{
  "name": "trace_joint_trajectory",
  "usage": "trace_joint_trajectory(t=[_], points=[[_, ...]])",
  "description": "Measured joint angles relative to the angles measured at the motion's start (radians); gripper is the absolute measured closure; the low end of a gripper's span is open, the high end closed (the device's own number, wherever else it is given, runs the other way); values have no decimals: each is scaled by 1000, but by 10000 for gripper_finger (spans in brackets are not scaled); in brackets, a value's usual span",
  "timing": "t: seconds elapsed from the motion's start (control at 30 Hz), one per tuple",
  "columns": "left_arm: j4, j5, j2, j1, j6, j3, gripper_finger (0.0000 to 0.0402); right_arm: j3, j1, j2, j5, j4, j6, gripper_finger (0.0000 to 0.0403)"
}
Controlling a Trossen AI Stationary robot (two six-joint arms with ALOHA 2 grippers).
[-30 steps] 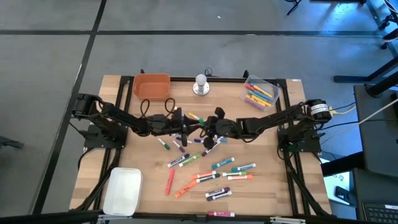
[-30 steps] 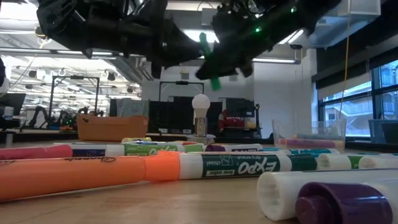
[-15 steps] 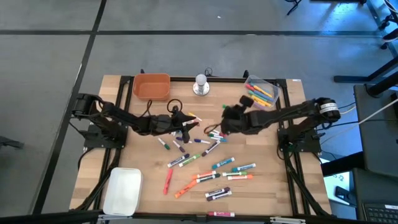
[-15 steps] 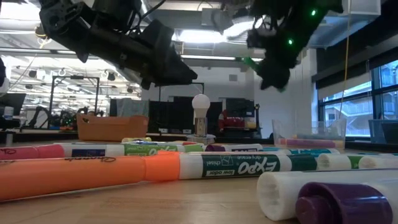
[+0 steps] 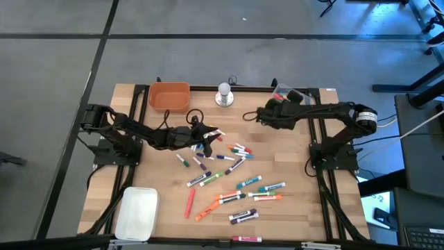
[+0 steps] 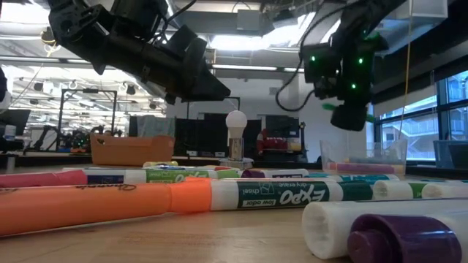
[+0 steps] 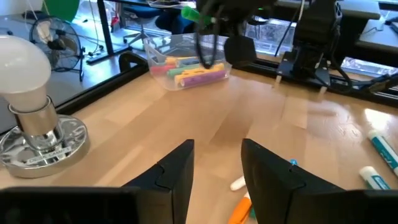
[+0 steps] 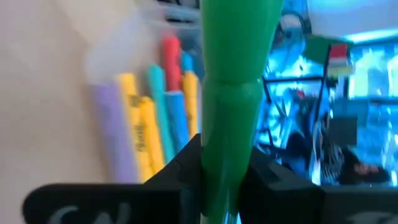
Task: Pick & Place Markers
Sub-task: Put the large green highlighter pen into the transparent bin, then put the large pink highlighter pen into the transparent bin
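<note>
Many coloured markers (image 5: 229,173) lie loose on the wooden table's middle and near part. My right gripper (image 5: 277,105) hangs at the far right, beside a clear box (image 5: 291,103) that holds several markers (image 8: 146,134). It is shut on a green marker (image 8: 230,74), which also shows in the left wrist view (image 7: 189,12). My left gripper (image 5: 208,137) hovers over the far side of the loose markers, open with nothing between its fingers (image 7: 217,168). It points slightly below level. My right gripper pinches the green marker's barrel (image 8: 221,165) between its two fingers. The marker sticks out on either side of the fingertips, across the fingers rather than along them. It is lifted clear of the table, with the clear box's markers beyond it.
An orange bin (image 5: 169,96) stands at the far left. A light bulb on a silver base (image 5: 223,94) is at the far middle. A white lid (image 5: 137,212) lies at the near left. Bare wood lies between the loose markers and the clear box.
My right gripper has carried the green marker from the table's middle, next to my left gripper, toward the far right edge and the clear box, turning as it went. My left gripper has stayed over the markers and tipped a little downward.
</note>
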Motion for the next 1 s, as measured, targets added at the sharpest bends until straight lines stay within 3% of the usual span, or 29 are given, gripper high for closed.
trace_joint_trajectory(t=[0.17,0.37,0.5,0.63,0.8,1.0], points=[[0,-1,0,0,50,0,276,-23,-97,0,42,8,2,330],[-2,-31,0,-3,60,0,271,-24,-142,0,50,6,20,178],[-44,-53,-8,-16,77,0,268,-24,-96,0,50,8,33,118],[-171,-50,-64,-27,77,1,268,-24,-28,-2,9,1,75,107],[-416,-43,-214,-70,16,1,267,-24,140,-4,-109,2,246,124],[-748,63,-307,-223,-315,-1,278,-24,418,-4,-1,80,353,151]])
